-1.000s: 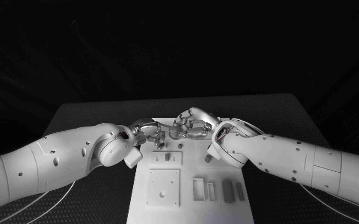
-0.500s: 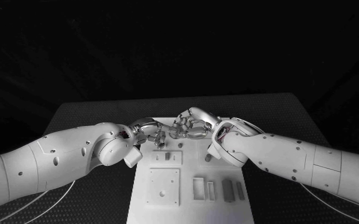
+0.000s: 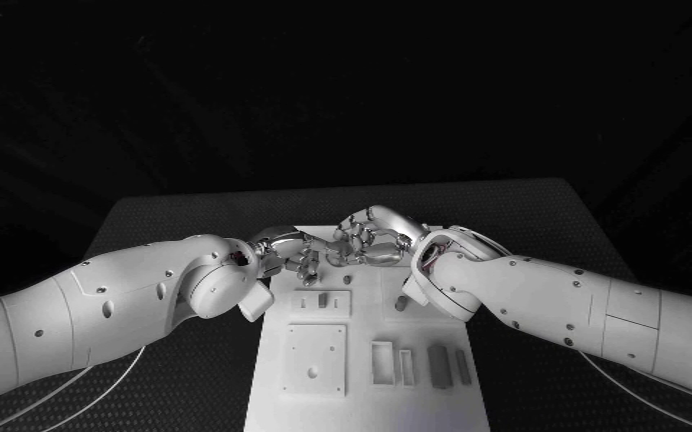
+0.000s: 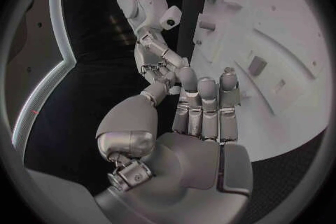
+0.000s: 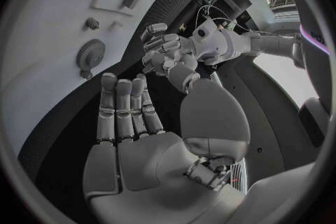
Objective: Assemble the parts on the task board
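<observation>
Both hands meet over far end of task board (image 3: 368, 392), likely handing off a part; left hand (image 3: 293, 251) fingers curled, right hand (image 3: 372, 237) fingers partly curled, can't tell what's held.

Two glossy white arms, dotted with small dark screws; each silver robot hand, left (image 3: 293, 251) and right (image 3: 374, 236), gleams, thin cables trailing below.

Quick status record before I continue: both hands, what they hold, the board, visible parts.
left robot hand: over the far end of the board, fingers curled, nothing visibly held
right robot hand: fingers partly curled, close to the left one, nothing visibly held
board: flat white rectangular task board on black table
parts: small grey toothed gear on the board; grey slim bars at its near end
</observation>
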Available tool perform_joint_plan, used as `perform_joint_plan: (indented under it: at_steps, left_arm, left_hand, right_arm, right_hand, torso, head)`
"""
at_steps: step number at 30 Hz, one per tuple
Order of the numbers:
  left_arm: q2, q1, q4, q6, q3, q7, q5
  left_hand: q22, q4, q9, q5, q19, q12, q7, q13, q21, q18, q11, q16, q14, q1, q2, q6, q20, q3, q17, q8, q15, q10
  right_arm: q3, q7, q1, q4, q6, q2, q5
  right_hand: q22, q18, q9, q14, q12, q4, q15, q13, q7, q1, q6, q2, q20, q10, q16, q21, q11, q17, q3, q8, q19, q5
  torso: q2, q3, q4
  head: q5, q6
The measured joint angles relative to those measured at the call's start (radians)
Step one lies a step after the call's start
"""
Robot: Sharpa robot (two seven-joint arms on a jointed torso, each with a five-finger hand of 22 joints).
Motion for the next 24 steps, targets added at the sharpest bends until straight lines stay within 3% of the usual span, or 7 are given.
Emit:
perform_joint_plan:
  at_steps: [3, 5, 8, 11, 17, 20, 24]
  left_arm:
    - [0.002, 0.000, 0.000, 0.000, 0.001, 0.005, -0.006]
    - [0.003, 0.000, 0.000, -0.001, 0.001, 0.009, -0.011]
    - [0.003, 0.000, -0.001, -0.003, 0.001, 0.011, -0.020]
    - [0.001, 0.000, 0.000, -0.008, 0.001, 0.013, -0.043]
    - [-0.009, 0.001, -0.001, -0.036, 0.001, 0.011, -0.134]
    - [-0.012, 0.005, -0.006, -0.051, 0.001, 0.004, -0.191]
    - [-0.018, 0.016, -0.009, -0.063, 0.001, -0.018, -0.264]
  left_hand:
    - [0.000, 0.000, 0.001, 0.022, 0.009, 0.003, -0.001, 0.000, 0.013, 0.000, -0.004, 0.007, 0.000, -0.001, 0.000, 0.001, -0.001, 0.000, 0.000, 0.000, 0.000, 0.005]
    - [0.000, 0.000, 0.002, 0.027, 0.013, 0.003, -0.002, 0.000, 0.018, 0.000, -0.006, 0.007, 0.000, -0.005, -0.004, 0.002, -0.005, 0.000, -0.002, 0.000, 0.000, 0.006]
    - [0.000, 0.000, 0.009, 0.046, 0.013, 0.003, -0.003, -0.001, 0.019, 0.000, -0.004, 0.007, 0.000, -0.008, -0.007, 0.007, -0.005, 0.000, -0.004, 0.002, 0.000, 0.012]
    - [0.000, 0.000, 0.014, 0.048, 0.019, 0.004, -0.002, -0.001, 0.023, 0.000, -0.006, 0.007, 0.000, -0.010, -0.008, 0.009, -0.004, 0.000, -0.004, 0.002, 0.000, 0.014]
    - [0.000, -0.002, 0.016, 0.061, 0.031, 0.009, -0.003, -0.001, 0.034, 0.000, -0.004, 0.016, 0.004, -0.017, -0.018, 0.021, -0.009, 0.002, -0.006, 0.004, 0.004, 0.026]
    - [0.000, -0.015, 0.017, 0.107, 0.056, 0.022, -0.008, 0.000, 0.048, 0.000, -0.003, 0.029, 0.016, -0.015, -0.041, 0.043, -0.016, 0.015, -0.006, 0.004, 0.016, 0.051]
    - [0.000, -0.023, 0.017, 0.130, 0.082, 0.031, -0.011, 0.001, 0.058, 0.000, 0.005, 0.040, 0.034, -0.015, -0.055, 0.057, -0.023, 0.027, -0.002, 0.004, 0.023, 0.070]
  right_arm:
    - [0.000, 0.006, 0.000, 0.005, -0.003, -0.009, 0.015]
    - [0.000, 0.013, 0.000, 0.004, -0.009, -0.018, 0.028]
    - [0.000, 0.025, 0.000, 0.002, -0.023, -0.043, 0.056]
    - [0.000, 0.042, -0.001, -0.010, -0.039, -0.073, 0.098]
    - [0.011, 0.079, 0.009, -0.062, -0.055, -0.107, 0.193]
    - [0.014, 0.100, 0.031, -0.087, -0.053, -0.119, 0.268]
    - [0.016, 0.122, 0.053, -0.126, -0.049, -0.124, 0.330]
  right_hand:
    - [-0.001, 0.000, -0.031, -0.053, -0.031, 0.004, 0.034, -0.010, 0.001, -0.012, -0.110, -0.023, 0.015, -0.058, -0.036, -0.039, 0.034, -0.018, -0.037, -0.056, -0.050, 0.006]
    - [-0.008, 0.000, -0.038, -0.087, -0.049, 0.014, 0.055, -0.024, -0.007, -0.018, -0.155, -0.038, 0.028, -0.097, -0.061, -0.073, 0.051, -0.033, -0.053, -0.071, -0.087, 0.006]
    - [-0.010, 0.000, -0.038, -0.109, -0.052, 0.030, 0.067, -0.035, -0.020, -0.028, -0.175, -0.049, 0.039, -0.120, -0.069, -0.095, 0.060, -0.045, -0.072, -0.073, -0.103, 0.023]
    - [-0.014, 0.000, -0.032, -0.125, -0.057, 0.051, 0.072, -0.049, -0.020, -0.040, -0.175, -0.053, 0.043, -0.132, -0.080, -0.114, 0.061, -0.058, -0.092, -0.061, -0.122, 0.029]
    - [-0.068, -0.015, -0.018, -0.154, -0.131, 0.049, 0.091, -0.155, -0.014, -0.101, -0.145, -0.004, 0.065, -0.146, -0.180, -0.234, 0.054, -0.166, -0.144, -0.008, -0.176, 0.095]
    - [-0.151, -0.015, -0.029, -0.128, -0.236, 0.036, 0.113, -0.288, -0.014, -0.139, -0.144, 0.034, 0.090, -0.124, -0.298, -0.348, 0.070, -0.280, -0.158, 0.003, -0.174, 0.071]
    - [-0.203, -0.014, -0.039, -0.118, -0.317, 0.023, 0.116, -0.391, -0.011, -0.138, -0.140, 0.047, 0.106, -0.117, -0.385, -0.426, 0.071, -0.355, -0.160, 0.018, -0.177, 0.047]
  torso:
    - [0.000, 0.0003, 0.0000]
    - [0.000, 0.0003, 0.0006]
    - [0.000, 0.0007, 0.0012]
    - [-0.001, 0.0008, 0.0012]
    - [-0.002, 0.0005, -0.0012]
    - [-0.002, 0.0007, -0.0023]
    - [-0.002, 0.0016, -0.0034]
  head:
    - [0.000, 0.003]
    - [-0.002, 0.006]
    - [-0.001, 0.007]
    - [0.001, 0.007]
    - [0.004, 0.004]
    - [0.006, 0.004]
    - [0.007, 0.005]
